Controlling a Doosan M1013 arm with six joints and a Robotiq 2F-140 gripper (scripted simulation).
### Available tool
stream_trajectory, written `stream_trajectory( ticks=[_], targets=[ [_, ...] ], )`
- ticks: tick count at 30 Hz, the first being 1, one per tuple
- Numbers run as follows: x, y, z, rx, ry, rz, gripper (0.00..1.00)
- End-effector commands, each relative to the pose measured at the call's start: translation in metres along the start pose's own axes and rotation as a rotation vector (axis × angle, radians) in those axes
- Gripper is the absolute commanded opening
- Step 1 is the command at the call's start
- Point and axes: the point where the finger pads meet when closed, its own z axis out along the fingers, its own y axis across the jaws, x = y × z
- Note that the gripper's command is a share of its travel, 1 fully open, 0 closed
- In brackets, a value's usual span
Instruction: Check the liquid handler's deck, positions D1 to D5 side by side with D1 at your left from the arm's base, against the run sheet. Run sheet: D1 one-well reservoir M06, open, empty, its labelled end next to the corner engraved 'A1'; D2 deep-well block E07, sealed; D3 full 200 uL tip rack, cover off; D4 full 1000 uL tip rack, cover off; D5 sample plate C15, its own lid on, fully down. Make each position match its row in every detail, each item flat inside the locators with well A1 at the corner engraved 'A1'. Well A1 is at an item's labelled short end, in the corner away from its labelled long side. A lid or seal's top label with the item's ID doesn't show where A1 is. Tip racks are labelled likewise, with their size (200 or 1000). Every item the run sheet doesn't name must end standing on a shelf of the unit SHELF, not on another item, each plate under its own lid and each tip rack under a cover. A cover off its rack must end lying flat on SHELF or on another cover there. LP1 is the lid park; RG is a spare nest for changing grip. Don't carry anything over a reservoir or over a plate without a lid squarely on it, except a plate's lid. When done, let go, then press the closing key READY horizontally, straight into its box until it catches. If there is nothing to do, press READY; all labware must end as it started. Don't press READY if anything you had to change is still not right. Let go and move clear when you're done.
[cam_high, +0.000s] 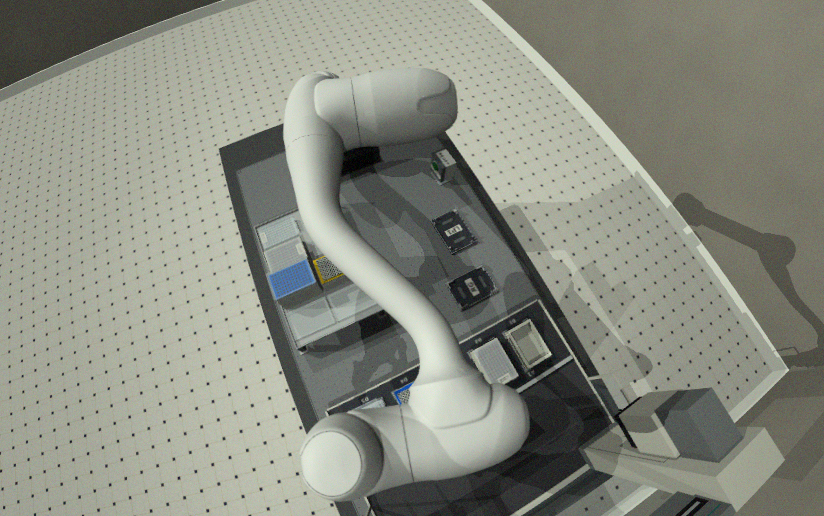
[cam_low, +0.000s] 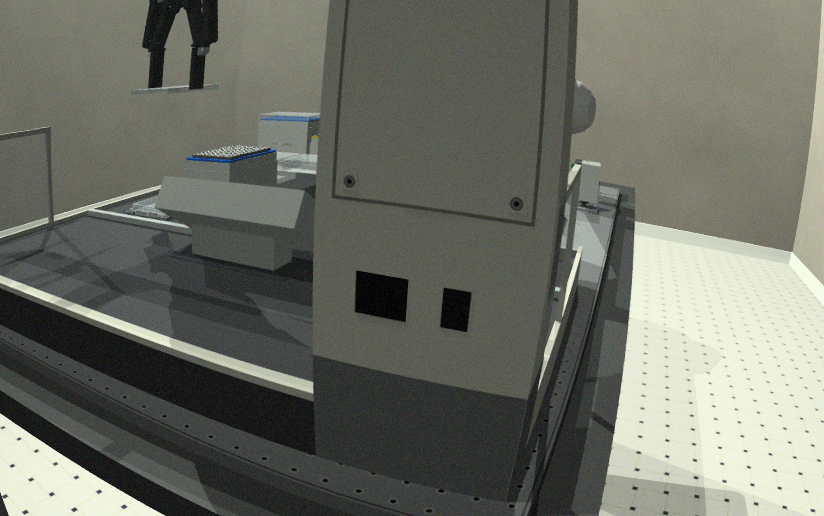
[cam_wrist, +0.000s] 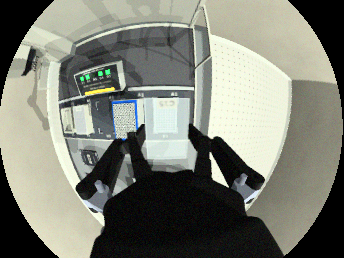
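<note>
My gripper (cam_low: 176, 85) (cam_wrist: 166, 130) is shut on a thin flat pale lid (cam_low: 142, 91) (cam_wrist: 167, 153), gripped by its edges and held level high above the deck. In the wrist view the lid hangs over the deck row, roughly above a pale plate (cam_high: 379, 401) at the row's end. Beside that plate stands an uncovered blue tip rack (cam_wrist: 124, 117) (cam_high: 402, 393) (cam_low: 231, 153). Further along the row are a sealed white block (cam_high: 491, 359) and an open reservoir (cam_high: 527, 343). The arm hides my gripper and the middle of the row in the top view.
The shelf unit (cam_high: 328, 309) holds pale plates (cam_high: 280, 232), a blue-covered rack (cam_high: 291, 280) and a yellow rack (cam_high: 328, 267). Two dark nests (cam_high: 454, 230) (cam_high: 471, 288) lie mid-table. The key box (cam_high: 442, 165) stands near the far edge. The handler's tower (cam_low: 437, 182) rises beside the deck.
</note>
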Motion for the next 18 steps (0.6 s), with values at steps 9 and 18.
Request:
stream_trajectory(
  ticks=[9, 18],
  targets=[
    [0.000, 0.000, 0.015, 0.000, 0.002, 0.000, 0.10],
    [0.000, 0.000, 0.027, 0.000, 0.002, 0.000, 0.10]
  ],
)
